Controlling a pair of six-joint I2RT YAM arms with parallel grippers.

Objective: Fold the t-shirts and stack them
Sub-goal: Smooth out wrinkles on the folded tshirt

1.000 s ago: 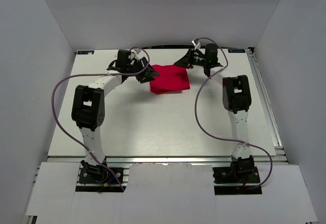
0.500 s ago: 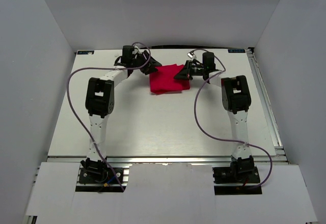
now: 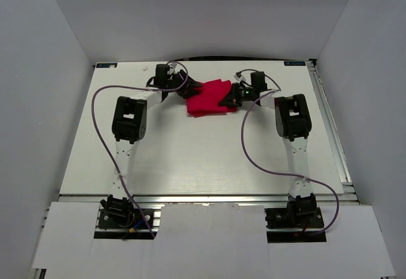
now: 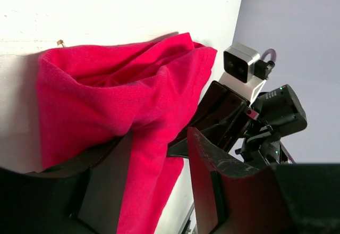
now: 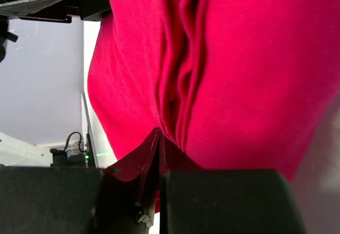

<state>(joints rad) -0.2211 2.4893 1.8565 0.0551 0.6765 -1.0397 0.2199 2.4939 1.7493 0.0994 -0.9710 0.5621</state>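
**Item:** t-shirt (image 3: 204, 104), one piece, bright red knit cloth.

**Place:** on the bench (image 3: 190, 158), close to its far edge and about midway between the far corners. It is gathered into a rumpled, partly doubled packet. The left side is raised off the surface.

**My right pincer** (image 5: 159, 150): closed tight on a thin fold at the packet's right edge. The cloth bunches into pleats just beyond the tips.

**My left pincer** (image 4: 159, 143): jaws standing moderately apart. A thick hanging fold of the shirt's left side sits in the gap and drapes over one finger. I cannot tell whether the jaws press on it.

**Handling (my judgement):**
- Light and limp, with no stiffness. It sags and pleats wherever it is unsupported.
- The fine knit gives some friction, so closed tips should keep it.
- The plies slide over one another, so a pinch may catch one layer only.
- Not fragile.

**Where to take hold (my judgement):** at a hem or corner, with all plies together. Two holds set well apart would draw the cloth taut between them. A hold in mid-panel would only bunch it.

**Marks:** no label, print, brand or writing shows on the cloth in any view. A neck tag, if there is one, is hidden in the folds.

**Stage (my judgement):** fold under way. The packet is not yet flat or squared.
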